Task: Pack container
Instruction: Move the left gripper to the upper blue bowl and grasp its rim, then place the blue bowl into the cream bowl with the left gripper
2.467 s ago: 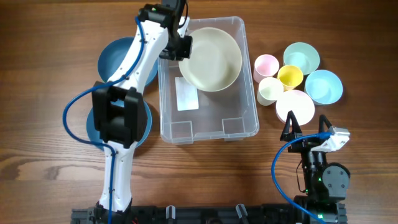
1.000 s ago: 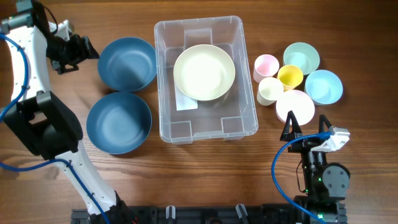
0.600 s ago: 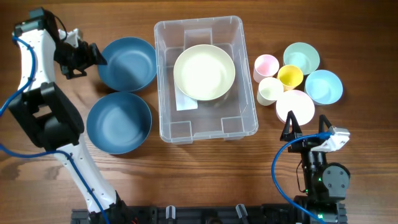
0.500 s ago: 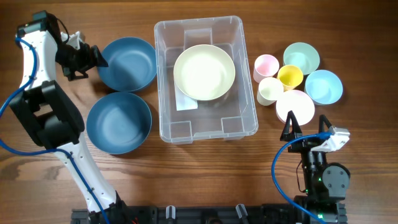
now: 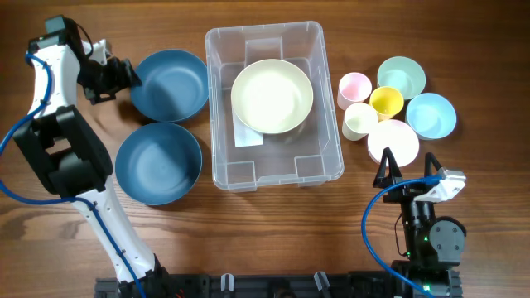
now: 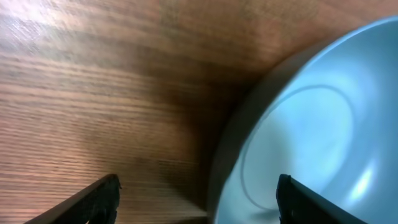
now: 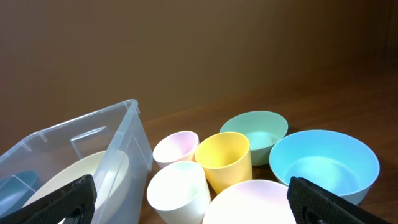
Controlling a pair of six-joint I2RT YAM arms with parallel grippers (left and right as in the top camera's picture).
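Overhead: left gripper [image 5: 124, 76] spread at the rim of a round dark-blue plastic bowl [image 5: 170, 83], set for a rim pinch; large clear rectangular plastic container [image 5: 331, 157] ahead of the jaws past that bowl, cream round bowl [image 5: 272, 95] seated inside. Left wrist: rim lined up between open jaws, bare table [image 6: 93, 93] outboard. Right wrist: right gripper [image 7: 189, 186] wide open, empty; pastel cups [image 7: 222, 160] just ahead

A brown wooden table [image 5: 273, 240] with strong grain fills the overhead view, a black rail [image 5: 273, 288] along its near edge; behind it stands a plain brown wall [image 7: 249, 43], evenly lit
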